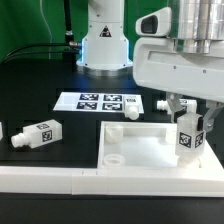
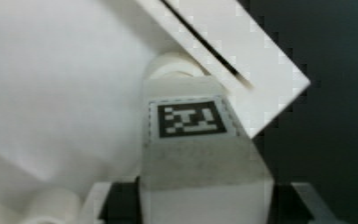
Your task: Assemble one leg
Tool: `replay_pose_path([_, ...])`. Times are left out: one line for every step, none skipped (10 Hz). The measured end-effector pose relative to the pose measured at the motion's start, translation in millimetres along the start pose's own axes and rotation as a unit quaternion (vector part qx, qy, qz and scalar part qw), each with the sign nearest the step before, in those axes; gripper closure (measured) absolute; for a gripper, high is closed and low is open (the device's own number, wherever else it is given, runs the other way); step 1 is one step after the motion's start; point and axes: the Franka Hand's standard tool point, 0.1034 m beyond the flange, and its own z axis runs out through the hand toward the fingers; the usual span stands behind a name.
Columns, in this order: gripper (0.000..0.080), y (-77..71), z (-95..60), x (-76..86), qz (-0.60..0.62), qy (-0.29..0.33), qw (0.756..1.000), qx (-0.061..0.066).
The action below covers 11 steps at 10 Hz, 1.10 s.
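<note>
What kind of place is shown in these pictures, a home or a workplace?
Probably a robotics lab, not a home: a robot arm stands at a black table, a marker board with printed tags lies there, and the gripper holds a tagged leg.

No words, numbers or brands can be read in either view. The only markings are a triangular warning sign on the robot's base and black-and-white square tags (image 1: pixel 44 131) (coded patterns, not text). Several are on the marker board (image 1: pixel 97 101), centre of the exterior view. Two are on the lying leg (image 1: pixel 38 133), left of frame, and two on the gripped leg (image 1: pixel 186 136), right of frame, in the gripper (image 1: pixel 186 126). The wrist view shows one of the gripped leg's tags close up, slightly blurred.
</note>
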Motion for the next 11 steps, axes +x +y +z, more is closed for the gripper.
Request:
replay_pose_path([0.0509, 2.0, -0.3, 1.7, 0.071, -0.008, 0.997, 0.001])
replay_pose_path([0.0509, 3.5, -0.5, 2.2, 0.129, -0.015, 0.992, 0.003])
replay_pose_path([0.0509, 4.2, -0.5, -0.2, 0.198, -0.022, 0.980, 0.000])
replay_pose_path([0.0509, 4.1, -0.5, -0.8, 0.255, -0.030, 0.967, 0.001])
replay_pose_path([0.0509, 4.7, -0.6, -0.9, 0.284, -0.035, 0.958, 0.003])
replay_pose_path([0.0509, 4.6, -0.6, -1.2, 0.271, -0.034, 0.962, 0.003])
replay_pose_path([0.0509, 4.5, -0.6, -1.1, 0.266, -0.034, 0.963, 0.003])
replay_pose_path([0.0509, 4.6, -0.3, -1.0, 0.257, -0.033, 0.966, 0.003])
replay_pose_path([0.0331, 1.7, -2.0, -0.1, 0.154, -0.018, 0.988, 0.001])
replay_pose_path([0.0331, -2.7, -2.6, -0.4, 0.042, -0.011, 0.999, 0.002])
replay_pose_path([0.0187, -2.4, -0.4, -2.7, -0.023, -0.011, 1.000, 0.005])
